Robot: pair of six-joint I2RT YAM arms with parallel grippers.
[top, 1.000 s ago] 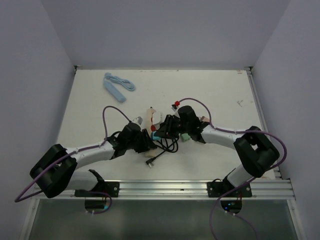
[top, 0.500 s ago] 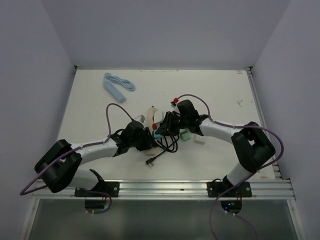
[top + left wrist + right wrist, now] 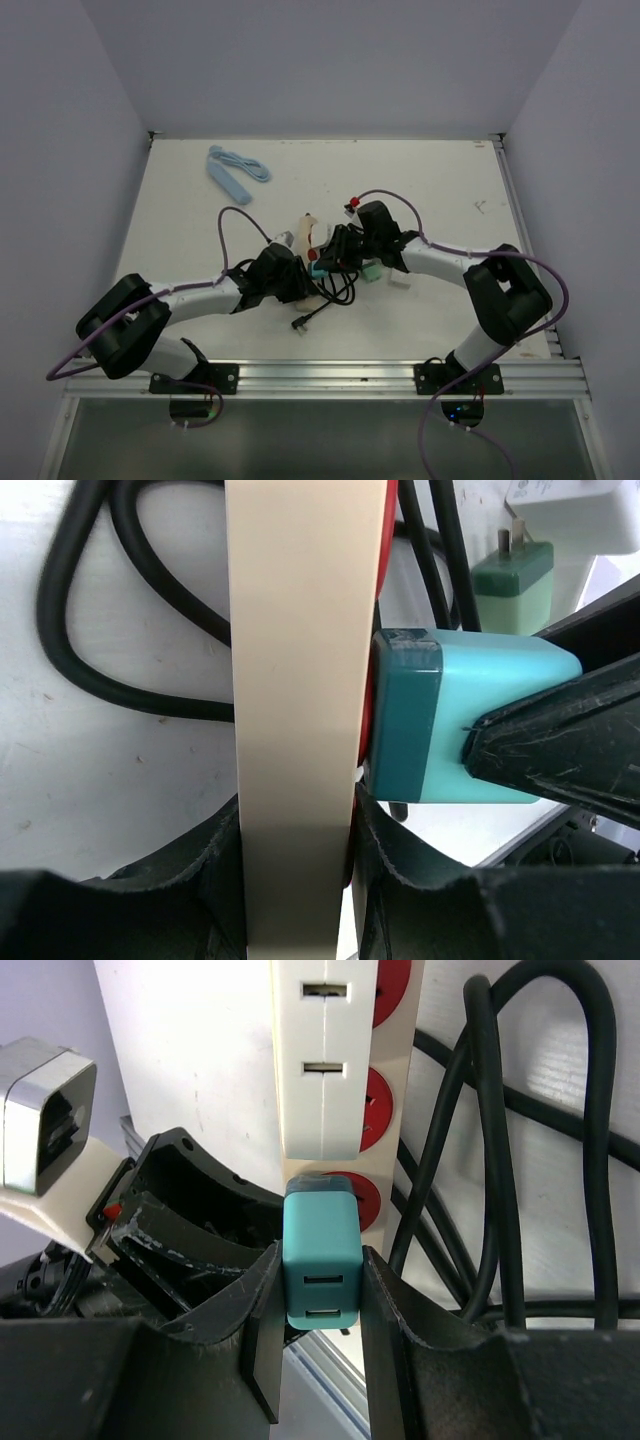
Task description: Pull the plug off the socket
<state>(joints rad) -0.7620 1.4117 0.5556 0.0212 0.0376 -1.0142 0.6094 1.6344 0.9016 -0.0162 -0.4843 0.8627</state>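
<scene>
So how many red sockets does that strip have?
3 red sockets along the strip: one uppermost in the right wrist view, one midway, one behind the teal plug. Others may be hidden.

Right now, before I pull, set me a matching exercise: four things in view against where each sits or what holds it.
1 teal plug
2 power strip
3 black cable
4 light blue item

A gripped by left hand
B lying apart, far back left
C gripped by right hand
D looped beside the strip

Pairs: 1-C, 2-A, 3-D, 4-B
</scene>
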